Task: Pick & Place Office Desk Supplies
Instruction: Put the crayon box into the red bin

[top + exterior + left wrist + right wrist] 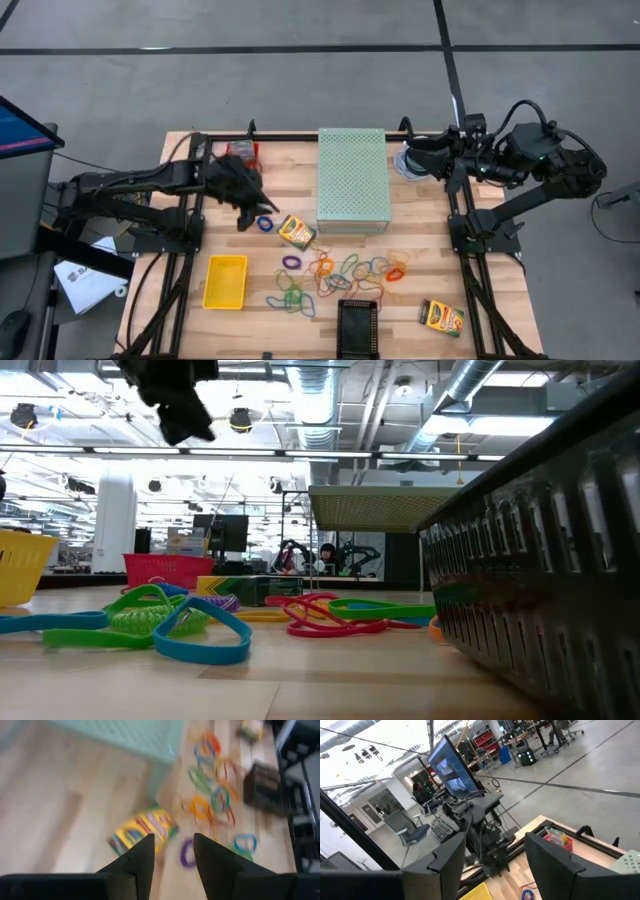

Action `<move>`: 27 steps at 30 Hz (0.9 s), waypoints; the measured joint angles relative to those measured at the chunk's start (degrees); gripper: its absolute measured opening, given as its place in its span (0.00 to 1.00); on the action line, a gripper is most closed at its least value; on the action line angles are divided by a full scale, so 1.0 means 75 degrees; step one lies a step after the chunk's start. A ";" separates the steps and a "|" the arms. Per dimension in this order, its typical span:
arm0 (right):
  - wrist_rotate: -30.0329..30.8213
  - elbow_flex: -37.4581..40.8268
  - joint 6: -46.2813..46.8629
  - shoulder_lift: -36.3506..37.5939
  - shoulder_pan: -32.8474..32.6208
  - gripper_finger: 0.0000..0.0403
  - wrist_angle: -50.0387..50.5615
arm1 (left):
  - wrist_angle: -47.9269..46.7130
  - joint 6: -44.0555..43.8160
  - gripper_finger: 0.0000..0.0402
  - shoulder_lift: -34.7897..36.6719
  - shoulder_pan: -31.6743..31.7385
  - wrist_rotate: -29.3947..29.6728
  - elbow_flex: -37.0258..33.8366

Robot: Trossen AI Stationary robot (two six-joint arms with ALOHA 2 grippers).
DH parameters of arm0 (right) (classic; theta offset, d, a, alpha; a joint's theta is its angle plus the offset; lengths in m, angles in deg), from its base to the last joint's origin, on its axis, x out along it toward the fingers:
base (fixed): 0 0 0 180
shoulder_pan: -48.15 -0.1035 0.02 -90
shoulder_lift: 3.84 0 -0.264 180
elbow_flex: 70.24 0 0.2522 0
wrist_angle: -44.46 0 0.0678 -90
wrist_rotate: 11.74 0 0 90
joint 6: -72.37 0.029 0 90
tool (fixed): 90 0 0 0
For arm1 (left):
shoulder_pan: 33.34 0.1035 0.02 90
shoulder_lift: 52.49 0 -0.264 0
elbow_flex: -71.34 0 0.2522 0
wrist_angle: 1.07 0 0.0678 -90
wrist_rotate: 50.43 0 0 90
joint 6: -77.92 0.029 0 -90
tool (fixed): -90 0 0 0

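Rubber bands (pixel 340 270) in several colours lie scattered on the wooden table's near middle and also show in the low view (pixel 180 625). One crayon box (pixel 296 232) lies flat beside a blue band (pixel 265 222); another crayon box (pixel 441 317) lies near the front right. My left gripper (pixel 246 220) hangs open above the table just left of the blue band. In its wrist view (pixel 173 840) the crayon box (pixel 145 830) and a purple band (pixel 186 854) lie beyond the empty fingers. My right gripper (pixel 412 152) waits open and raised at the far right, and nothing is between its fingers (pixel 495 840).
A large pale green perforated box (pixel 352 178) stands at the far middle. A yellow basket (pixel 226 281) sits front left, a black basket (pixel 358 325) at the front edge, a red basket (pixel 242 152) at the far left, and a clear round case (pixel 405 168) under the right gripper.
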 joint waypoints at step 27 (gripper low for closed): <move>0.0000 0.0000 0.0233 -0.0040 -0.0108 0.50 -0.0009 | 0.3011 -0.5083 0.33 -0.2597 -0.0668 0.0232 -0.1626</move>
